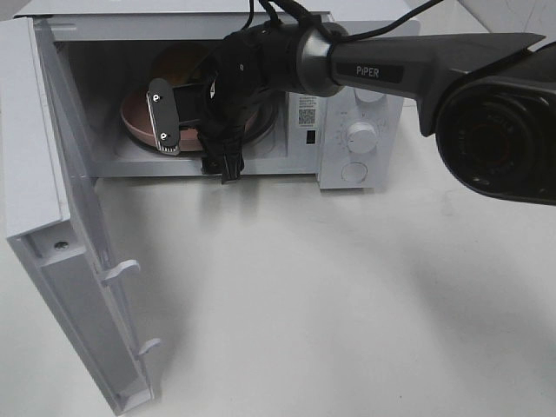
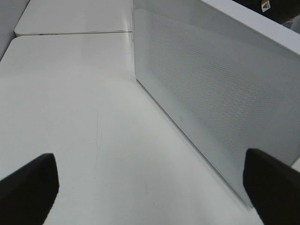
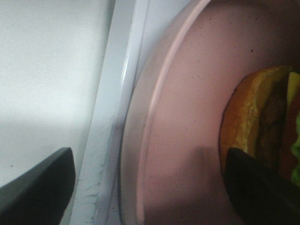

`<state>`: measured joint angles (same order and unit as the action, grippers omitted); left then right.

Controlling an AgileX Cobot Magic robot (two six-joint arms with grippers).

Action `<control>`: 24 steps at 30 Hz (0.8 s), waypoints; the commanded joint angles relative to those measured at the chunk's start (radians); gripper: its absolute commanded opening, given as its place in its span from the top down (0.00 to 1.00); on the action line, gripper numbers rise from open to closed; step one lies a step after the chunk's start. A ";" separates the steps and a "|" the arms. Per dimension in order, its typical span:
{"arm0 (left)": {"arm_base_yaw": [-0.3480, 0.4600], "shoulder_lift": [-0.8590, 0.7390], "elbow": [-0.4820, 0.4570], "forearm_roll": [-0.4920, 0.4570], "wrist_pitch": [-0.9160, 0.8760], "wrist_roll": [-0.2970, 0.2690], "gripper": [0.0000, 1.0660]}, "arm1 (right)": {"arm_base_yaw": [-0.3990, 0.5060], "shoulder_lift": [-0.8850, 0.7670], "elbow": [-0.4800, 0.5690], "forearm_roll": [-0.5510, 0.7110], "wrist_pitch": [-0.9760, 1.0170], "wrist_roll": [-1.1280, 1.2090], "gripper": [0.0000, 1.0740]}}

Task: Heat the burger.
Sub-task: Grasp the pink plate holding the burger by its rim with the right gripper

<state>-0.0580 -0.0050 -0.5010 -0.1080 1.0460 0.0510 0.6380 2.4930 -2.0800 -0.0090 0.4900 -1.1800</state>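
Note:
The burger [image 1: 184, 62] lies on a pink plate [image 1: 137, 117] inside the open microwave [image 1: 360, 165]. In the right wrist view the burger [image 3: 255, 117] shows its golden bun, dark patty and green lettuce, resting on the plate [image 3: 187, 117]. My right gripper [image 1: 198, 159] reaches into the oven's mouth from the right and stands open. One finger hangs over the plate close to the burger and the other over the oven's front sill, so the plate's rim lies between the fingers of my right gripper [image 3: 150, 187]. My left gripper [image 2: 150, 183] is open and empty, and it faces the door's outer side.
The microwave door [image 1: 52, 174] is swung wide open at the left, its perforated outer face [image 2: 211, 93] close to my left gripper. The white tabletop [image 1: 304, 287] stretches in front of the oven. Two dials [image 1: 361, 133] sit on the oven's right panel.

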 commanded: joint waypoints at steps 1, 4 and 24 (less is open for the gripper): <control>0.002 -0.020 0.001 -0.002 -0.007 0.000 0.05 | 0.002 0.001 -0.007 0.009 0.005 0.012 0.26; 0.002 -0.020 0.001 -0.002 -0.007 0.000 0.05 | 0.002 0.001 -0.007 0.009 0.008 0.013 0.32; 0.002 -0.020 0.001 -0.002 -0.007 0.000 0.05 | 0.001 0.016 -0.008 0.055 0.000 0.034 1.00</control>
<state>-0.0580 -0.0050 -0.5010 -0.1080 1.0460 0.0510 0.6460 2.5050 -2.0820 0.0470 0.5130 -1.1550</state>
